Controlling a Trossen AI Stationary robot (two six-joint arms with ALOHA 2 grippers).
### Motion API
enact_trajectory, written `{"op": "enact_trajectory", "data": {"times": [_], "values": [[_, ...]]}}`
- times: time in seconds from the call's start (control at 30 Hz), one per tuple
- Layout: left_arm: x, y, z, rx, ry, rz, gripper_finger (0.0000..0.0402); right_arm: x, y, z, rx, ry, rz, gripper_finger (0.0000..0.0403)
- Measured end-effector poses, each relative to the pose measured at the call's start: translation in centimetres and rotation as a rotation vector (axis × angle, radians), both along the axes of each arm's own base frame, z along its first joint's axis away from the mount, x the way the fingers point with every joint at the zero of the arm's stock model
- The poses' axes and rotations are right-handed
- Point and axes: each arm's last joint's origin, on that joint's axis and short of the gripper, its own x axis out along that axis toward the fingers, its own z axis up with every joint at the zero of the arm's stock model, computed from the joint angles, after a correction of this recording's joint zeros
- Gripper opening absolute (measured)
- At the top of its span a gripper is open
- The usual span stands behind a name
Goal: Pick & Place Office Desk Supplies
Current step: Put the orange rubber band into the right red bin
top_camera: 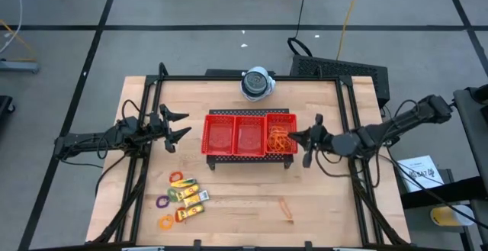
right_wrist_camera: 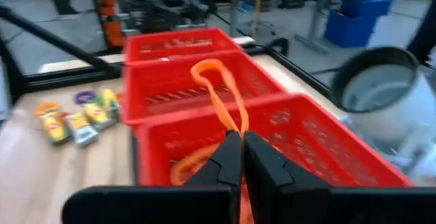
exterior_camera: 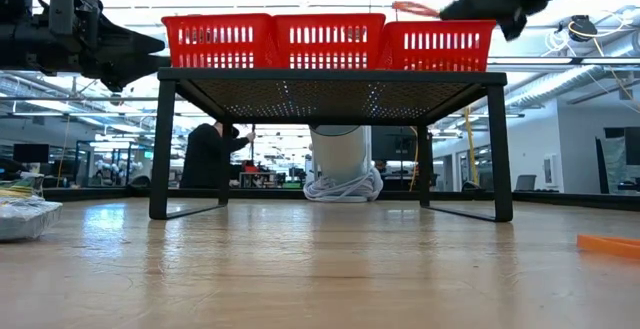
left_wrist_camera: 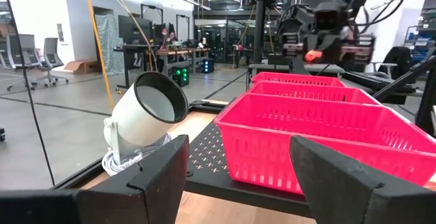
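Right gripper (right_wrist_camera: pixel 241 157) over the right compartment of the red mesh tray (top_camera: pixel 249 134), fingers pressed together on an orange rubber-band loop (right_wrist_camera: pixel 221 91) standing up above the rim. More orange loops (top_camera: pixel 278 138) heaped in that compartment. Left gripper (top_camera: pixel 177 125) spread, empty, just left of tray. Yellow packets (top_camera: pixel 191 196) and coloured rings (top_camera: pixel 163 202) on table front-left. Thin orange strip (top_camera: pixel 285 207), probably another band, lying front-right. Round white device (top_camera: pixel 257 82) behind tray.
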Motion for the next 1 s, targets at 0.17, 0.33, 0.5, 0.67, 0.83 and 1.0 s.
{"op": "enact_trajectory", "data": {"times": [0.17, 0.33, 0.5, 0.67, 0.83, 1.0], "values": [[0.00, 0.00, 0.00, 0.000, 0.000, 0.000, 0.0267, -0.16, -0.92, -0.95, -0.004, 0.012, -0.042, 0.0004], [0.00, 0.00, 0.00, 0.000, 0.000, 0.000, 0.0267, -0.12, -1.11, -1.06, -0.011, 0.014, -0.050, 0.0007], [0.00, 0.00, 0.00, 0.000, 0.000, 0.000, 0.0267, -0.02, -1.06, -0.75, -0.016, -0.012, -0.042, 0.0009], [0.00, 0.00, 0.00, 0.000, 0.000, 0.000, 0.0267, 0.00, -1.05, -0.70, -0.043, -0.007, -0.033, 0.0026], [0.00, 0.00, 0.00, 0.000, 0.000, 0.000, 0.0267, 0.00, -1.04, -0.70, -0.043, -0.006, -0.031, 0.0068], [0.00, 0.00, -0.01, 0.000, 0.000, 0.000, 0.0267, 0.00, -1.04, -0.70, -0.016, -0.016, -0.038, 0.0126]]}}
